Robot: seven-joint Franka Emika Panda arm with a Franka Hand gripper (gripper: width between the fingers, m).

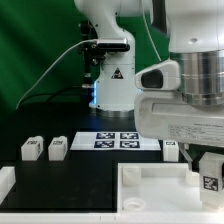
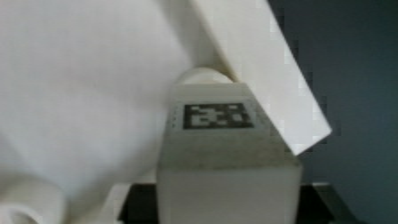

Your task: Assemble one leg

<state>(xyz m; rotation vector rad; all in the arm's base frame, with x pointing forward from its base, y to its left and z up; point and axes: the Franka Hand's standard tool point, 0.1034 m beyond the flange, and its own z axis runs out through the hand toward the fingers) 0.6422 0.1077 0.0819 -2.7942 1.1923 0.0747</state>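
Observation:
My gripper [image 1: 205, 172] is shut on one leg [image 1: 209, 181], a stubby white peg with a black-and-white tag, and holds it at the corner of the large white rimmed panel [image 1: 150, 182] on the exterior view's right. In the wrist view the leg [image 2: 217, 140] fills the middle between my dark fingers [image 2: 143, 198]. Its rounded end sits at the panel's raised rim [image 2: 267, 70]. I cannot tell whether it touches. Three more legs stand on the black table: two on the exterior view's left [image 1: 32, 148] [image 1: 58, 148] and one on the right [image 1: 171, 149].
The marker board [image 1: 118, 140] lies at the table's back middle, in front of the arm's base [image 1: 112, 85]. A white bracket [image 1: 5, 182] sits at the front on the exterior view's left. A green curtain hangs behind.

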